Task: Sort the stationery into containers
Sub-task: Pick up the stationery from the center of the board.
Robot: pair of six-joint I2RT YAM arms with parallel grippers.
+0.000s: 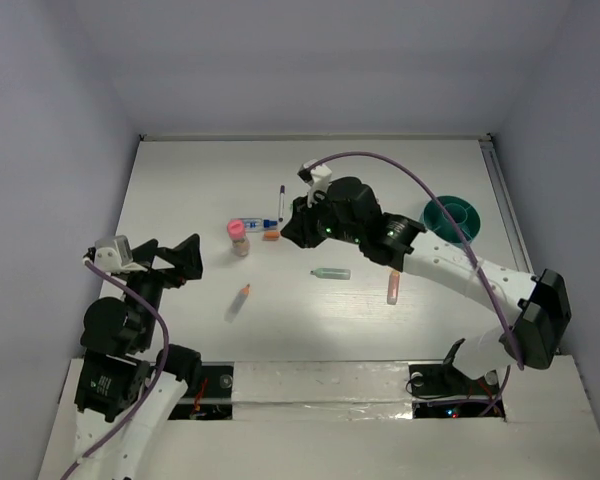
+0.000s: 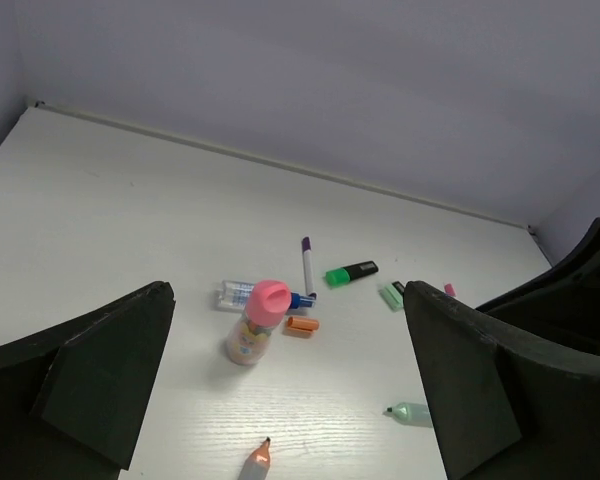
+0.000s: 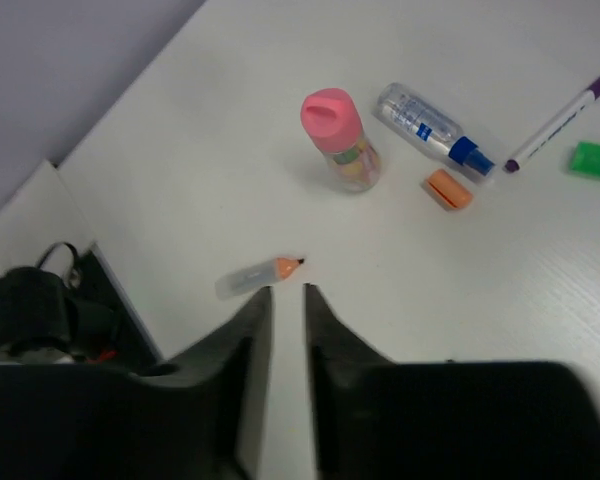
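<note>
— Where is the container sitting?

— The teal tub [image 1: 450, 215] is sitting toward the far right of the counter [image 1: 180, 180]. My right arm is partly hiding it, and it is standing well apart from most of the stationery.

— And what are your grippers doing?

— My left gripper [image 1: 187, 260] is hovering near the counter's left edge, fingers spread wide and gripping nothing. My right gripper [image 3: 286, 290] is hanging over the middle of the counter. Its fingers are drawn almost together, leaving only a thin slit with nothing in it.

— What is lying in front of you?

— The pink-capped tube [image 3: 340, 140] is standing upright. A clear bottle [image 3: 430, 128] with a blue cap is lying just beside it, and an orange cap [image 3: 448, 189] is resting next to that blue cap. A purple pen [image 3: 560, 118] and a green highlighter [image 3: 595, 160] are lying farther out. An uncapped orange-tipped marker [image 3: 260, 275] is lying alone, showing just ahead of my right fingertips in the wrist view. A pale-green marker [image 1: 331, 273] and a salmon marker [image 1: 393, 286] are lying nearer me, beside my right forearm.
</note>
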